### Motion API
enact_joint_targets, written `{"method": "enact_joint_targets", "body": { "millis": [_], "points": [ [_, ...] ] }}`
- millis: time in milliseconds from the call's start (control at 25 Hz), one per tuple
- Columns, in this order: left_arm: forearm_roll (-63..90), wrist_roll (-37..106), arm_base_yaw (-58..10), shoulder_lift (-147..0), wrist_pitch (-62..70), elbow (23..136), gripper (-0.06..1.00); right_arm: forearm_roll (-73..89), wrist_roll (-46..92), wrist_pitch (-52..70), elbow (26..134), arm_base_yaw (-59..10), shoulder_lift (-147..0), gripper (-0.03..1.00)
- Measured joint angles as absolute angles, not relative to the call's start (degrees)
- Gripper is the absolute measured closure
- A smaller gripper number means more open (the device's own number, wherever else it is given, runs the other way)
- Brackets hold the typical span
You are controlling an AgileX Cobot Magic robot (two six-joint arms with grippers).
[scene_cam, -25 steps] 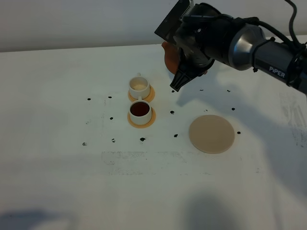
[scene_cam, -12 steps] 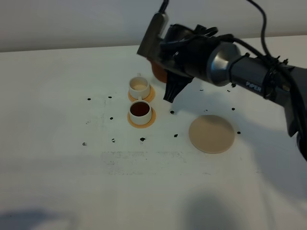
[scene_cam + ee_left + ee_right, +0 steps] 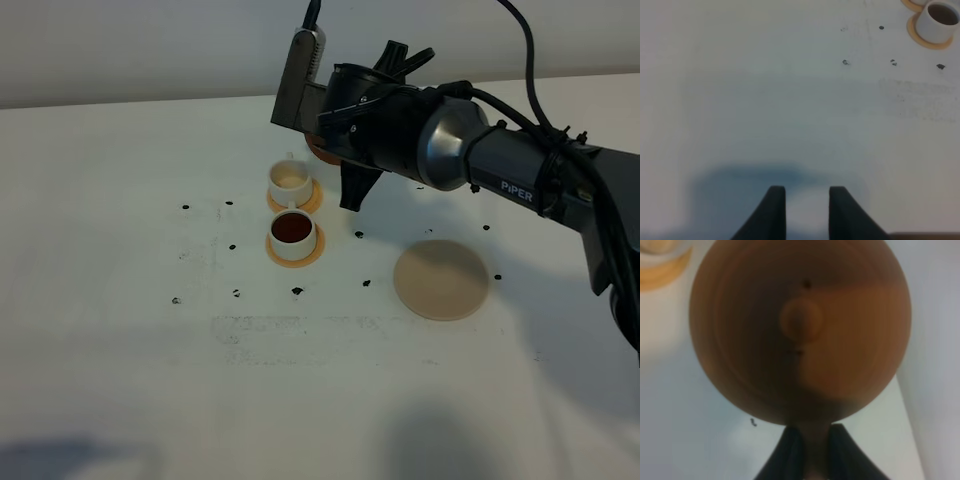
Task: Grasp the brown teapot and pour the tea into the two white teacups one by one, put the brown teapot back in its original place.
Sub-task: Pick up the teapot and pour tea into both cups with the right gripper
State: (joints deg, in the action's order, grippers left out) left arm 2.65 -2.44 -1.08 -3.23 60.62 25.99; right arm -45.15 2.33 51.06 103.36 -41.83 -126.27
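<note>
White table (image 3: 120, 380) runs back to a pale wall (image 3: 150, 50), and its front and left parts lie open, broken only by small black marks (image 3: 297, 291) scattered around the middle. To the right of the middle the large beige coaster (image 3: 441, 279) lies flat and bare, well apart from the cups. The right arm reaches across the middle from the right edge, and its bulk fills the space above the far middle of the table. The right gripper (image 3: 810, 442) is clamped on the handle of the brown teapot (image 3: 800, 330), which hangs off the table just beside the far teacup (image 3: 289, 180). In the high view only an orange-brown sliver of the pot (image 3: 318, 152) shows behind the arm. The wrist view looks onto the knobbed lid (image 3: 801, 318), which sits on the pot. The far teacup shows a pale cream inside, and the near teacup (image 3: 292, 232) holds dark reddish-brown tea (image 3: 291, 227) close to its rim. Each cup stands on its own orange-tan coaster (image 3: 313, 252), the two almost touching. The left gripper (image 3: 807, 212) hovers over bare table well away from the cups, its jaws a narrow gap apart with nothing between them.
</note>
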Motion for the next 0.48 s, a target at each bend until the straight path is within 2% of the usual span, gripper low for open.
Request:
{"method": "enact_joint_targets", "body": {
  "millis": [480],
  "points": [
    [2.65,-2.44,-1.08,-3.23,60.62,25.99,0.74,-48.06,5.92,51.46,102.75,-42.6,-128.1,0.87]
  ]
}}
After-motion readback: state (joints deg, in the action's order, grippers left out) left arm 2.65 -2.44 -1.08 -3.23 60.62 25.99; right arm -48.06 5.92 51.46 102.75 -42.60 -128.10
